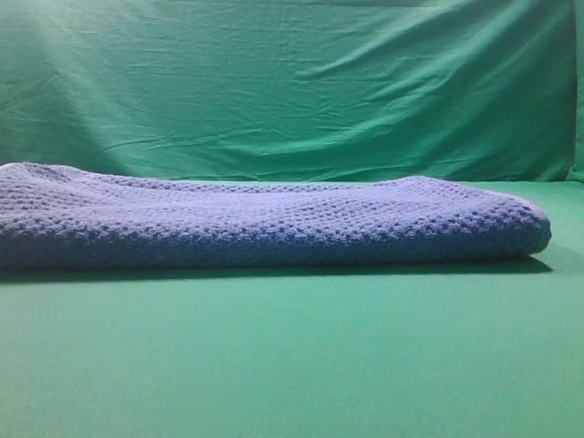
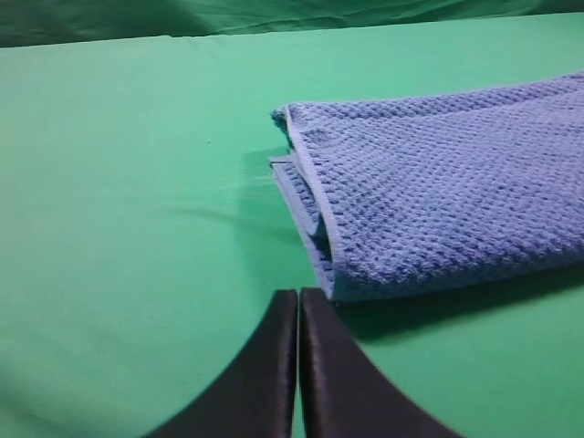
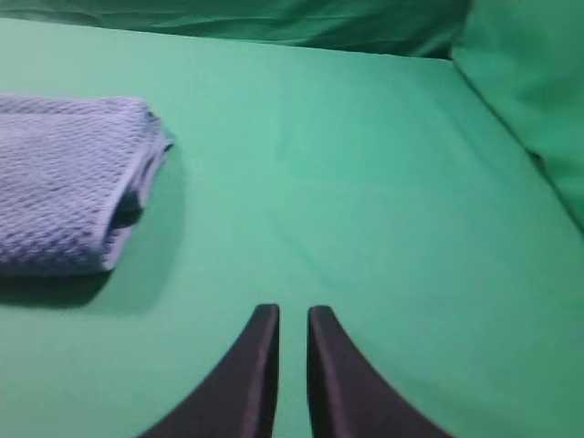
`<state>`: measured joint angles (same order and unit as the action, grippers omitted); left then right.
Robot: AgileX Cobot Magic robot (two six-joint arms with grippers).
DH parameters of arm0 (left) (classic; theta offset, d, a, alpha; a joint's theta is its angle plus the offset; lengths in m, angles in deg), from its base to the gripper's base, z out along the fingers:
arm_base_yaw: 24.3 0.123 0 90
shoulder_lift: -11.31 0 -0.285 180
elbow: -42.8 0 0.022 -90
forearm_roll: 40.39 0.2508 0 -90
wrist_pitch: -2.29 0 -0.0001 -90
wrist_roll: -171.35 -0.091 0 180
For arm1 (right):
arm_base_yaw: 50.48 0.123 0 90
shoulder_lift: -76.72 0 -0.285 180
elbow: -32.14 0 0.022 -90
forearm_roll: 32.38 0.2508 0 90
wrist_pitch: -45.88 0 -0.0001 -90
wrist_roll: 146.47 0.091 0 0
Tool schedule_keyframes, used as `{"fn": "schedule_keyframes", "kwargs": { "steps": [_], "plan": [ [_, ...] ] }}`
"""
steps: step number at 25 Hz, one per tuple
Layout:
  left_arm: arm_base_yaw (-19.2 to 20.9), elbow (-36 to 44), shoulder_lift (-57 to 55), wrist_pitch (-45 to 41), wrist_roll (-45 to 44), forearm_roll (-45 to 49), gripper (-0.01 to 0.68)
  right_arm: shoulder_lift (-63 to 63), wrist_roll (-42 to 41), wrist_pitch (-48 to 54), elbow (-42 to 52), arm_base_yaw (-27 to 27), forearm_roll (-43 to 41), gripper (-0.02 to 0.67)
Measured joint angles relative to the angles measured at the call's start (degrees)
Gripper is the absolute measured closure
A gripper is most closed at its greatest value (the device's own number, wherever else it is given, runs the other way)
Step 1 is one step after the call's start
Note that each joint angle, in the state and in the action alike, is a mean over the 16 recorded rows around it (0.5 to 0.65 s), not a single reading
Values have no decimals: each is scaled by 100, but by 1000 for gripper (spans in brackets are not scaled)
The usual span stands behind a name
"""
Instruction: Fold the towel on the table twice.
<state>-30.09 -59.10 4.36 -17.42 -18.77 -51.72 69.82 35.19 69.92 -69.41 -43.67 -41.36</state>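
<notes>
With the towel (image 1: 274, 224) already lying folded thick across the far table (image 1: 292, 365), keep your left gripper (image 2: 298, 306) pinched together and right gripper (image 3: 293, 319) nearly together, both empty, clear of it.

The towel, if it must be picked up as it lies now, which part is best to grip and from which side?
Probably the stacked open edges of the towel, nearest the left gripper, coming in low from that end. There the pale-trimmed layers lie exposed on the table, so jaws could close over all of them. The long rounded fold looks too thick.
</notes>
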Motion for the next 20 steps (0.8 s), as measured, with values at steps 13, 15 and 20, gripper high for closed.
{"fn": "schedule_keyframes", "kwargs": {
  "steps": [13,15,20],
  "plan": [
    [206,0,0,-1,0,0,673,0,0,0,0,-641,0,601],
    [206,0,0,-1,0,0,673,0,0,0,0,-641,0,601],
    [206,0,0,-2,0,0,673,0,0,0,0,-641,0,601]
  ]
}}
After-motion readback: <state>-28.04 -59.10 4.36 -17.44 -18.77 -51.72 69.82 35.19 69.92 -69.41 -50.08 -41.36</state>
